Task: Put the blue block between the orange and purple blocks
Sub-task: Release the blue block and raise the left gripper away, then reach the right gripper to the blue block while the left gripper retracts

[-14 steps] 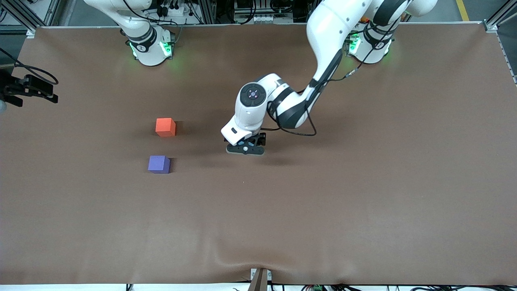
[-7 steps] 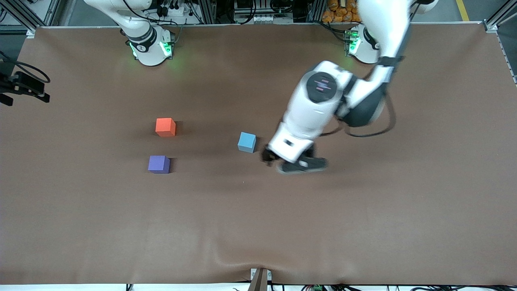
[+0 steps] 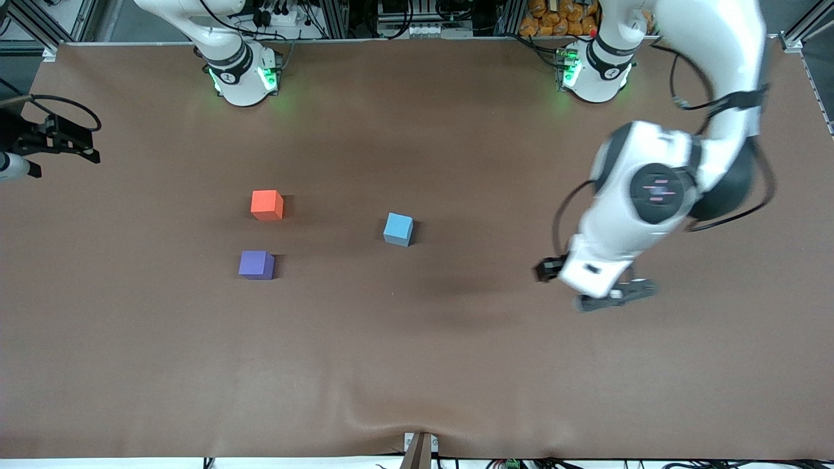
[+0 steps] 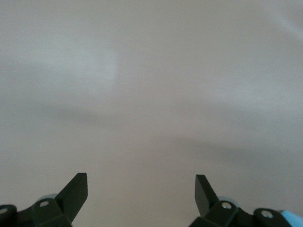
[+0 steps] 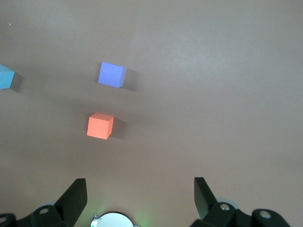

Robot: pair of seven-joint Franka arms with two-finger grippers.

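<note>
The blue block [image 3: 398, 228] stands alone on the brown table, apart from the other two cubes and toward the left arm's end. The orange block [image 3: 267, 204] and the purple block [image 3: 256, 264] stand with a gap between them, the purple one nearer the front camera. My left gripper [image 3: 612, 296] is open and empty over bare table, well away from the blue block; in the left wrist view my left gripper [image 4: 141, 182] shows table and a corner of the blue block. My right gripper [image 5: 140, 184] is open and empty, high near its base, looking down on the orange block [image 5: 100, 126], purple block [image 5: 111, 74] and blue block [image 5: 5, 77].
The brown table cover [image 3: 417, 365] has a wrinkle at its front edge. The right arm's base [image 3: 242, 75] and the left arm's base [image 3: 594, 71] stand along the table's back edge. The right arm's black hand with cables [image 3: 52, 140] shows at the table's edge.
My left gripper was down on the blue block, let it go, and has swung away toward the left arm's end. The blue block now stands uncovered. The right arm has barely moved.
</note>
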